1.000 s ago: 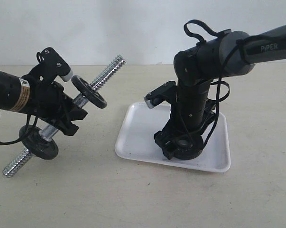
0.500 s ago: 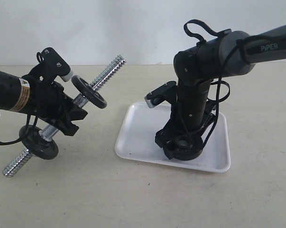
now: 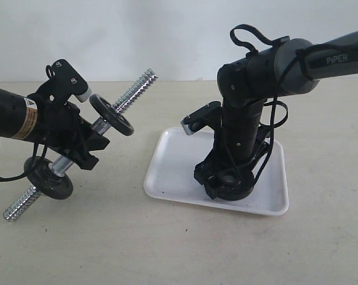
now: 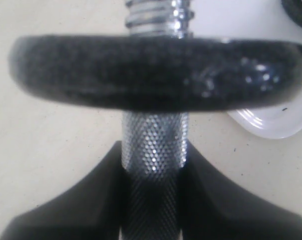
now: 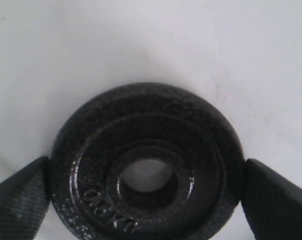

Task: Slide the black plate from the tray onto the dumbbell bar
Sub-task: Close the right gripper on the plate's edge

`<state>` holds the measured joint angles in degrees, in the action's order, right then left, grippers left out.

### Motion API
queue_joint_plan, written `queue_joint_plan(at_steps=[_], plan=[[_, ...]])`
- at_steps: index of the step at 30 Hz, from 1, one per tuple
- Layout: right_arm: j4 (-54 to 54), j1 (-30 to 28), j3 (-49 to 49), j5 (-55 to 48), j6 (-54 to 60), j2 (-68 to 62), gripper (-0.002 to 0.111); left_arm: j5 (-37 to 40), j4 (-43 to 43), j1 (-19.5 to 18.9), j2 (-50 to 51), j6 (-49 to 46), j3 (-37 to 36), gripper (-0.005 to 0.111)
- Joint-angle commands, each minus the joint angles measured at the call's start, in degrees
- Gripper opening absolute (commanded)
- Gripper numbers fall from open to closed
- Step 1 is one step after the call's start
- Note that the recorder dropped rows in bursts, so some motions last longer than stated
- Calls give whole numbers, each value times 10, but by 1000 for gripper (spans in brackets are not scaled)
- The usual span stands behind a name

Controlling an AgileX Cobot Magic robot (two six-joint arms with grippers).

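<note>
On the tray (image 5: 140, 40), black plate (image 5: 145, 105) seemingly pinched rim-to-rim by right fingers (image 5: 15, 200), dumbbell bar (image 4: 153, 150) clamped by left fingers (image 4: 80, 200); shallow grip could be lost once lifted.

We see the matte black plate (image 5: 201, 150), ringed and holed at centre, lying flat on the glossy white tray (image 3: 173, 166). Well apart, the chrome dumbbell bar (image 3: 134, 89) slants upward, two black discs (image 3: 111, 114) between its threaded ends.

The plate (image 5: 156, 125) looked like rough, pebbled black cast metal; the tray (image 3: 173, 160) was glossy white; the bar (image 4: 154, 145) shiny chrome, knurled and threaded.
</note>
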<state>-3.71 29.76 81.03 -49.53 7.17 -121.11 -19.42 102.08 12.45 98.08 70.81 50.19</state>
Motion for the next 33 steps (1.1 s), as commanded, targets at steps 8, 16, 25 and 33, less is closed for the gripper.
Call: queue_joint_plan(at_steps=[8,16,25,33], plan=[[-15,1,-3,-8,2,-16,0,-21,-21,1,-34,5,19,4],[-3,1,-3,-3,2,-74,0,-21,-21,1,-34,5,19,4],[21,1,-3,42,13,-79,0,-16,-21,1,-34,5,19,4],[19,1,-3,50,23,-27,0,-17,-21,1,-34,5,19,4]])
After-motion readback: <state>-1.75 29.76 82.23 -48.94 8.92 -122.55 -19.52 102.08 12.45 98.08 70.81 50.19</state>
